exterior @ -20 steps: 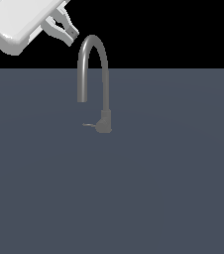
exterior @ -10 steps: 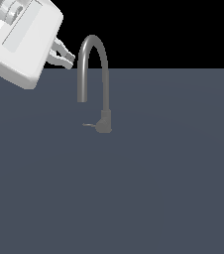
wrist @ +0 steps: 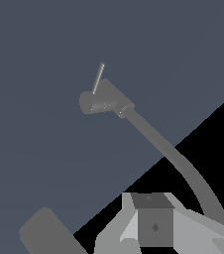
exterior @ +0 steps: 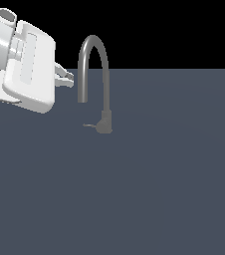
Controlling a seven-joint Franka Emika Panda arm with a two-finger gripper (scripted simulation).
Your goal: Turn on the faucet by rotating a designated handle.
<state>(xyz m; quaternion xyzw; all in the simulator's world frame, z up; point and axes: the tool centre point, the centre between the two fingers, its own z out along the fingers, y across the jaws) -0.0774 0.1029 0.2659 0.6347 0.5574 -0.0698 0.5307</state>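
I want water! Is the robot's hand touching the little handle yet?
Apart. The exterior view shows the end effector well above the handle, with bare floor between.

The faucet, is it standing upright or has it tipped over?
Upright. In the exterior view the faucet rises straight from its base, spout arching over, with the handle sticking out sideways. The claw is clear of it.

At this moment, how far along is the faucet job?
Done: nothing visible; the handle sticks out sideways from the faucet base, untouched. In hand: the approach; the gripper hangs beside the spout's hanging end, on the exterior view's left, well above the handle, holding nothing. Left: descend to the handle, make contact, rotate it.
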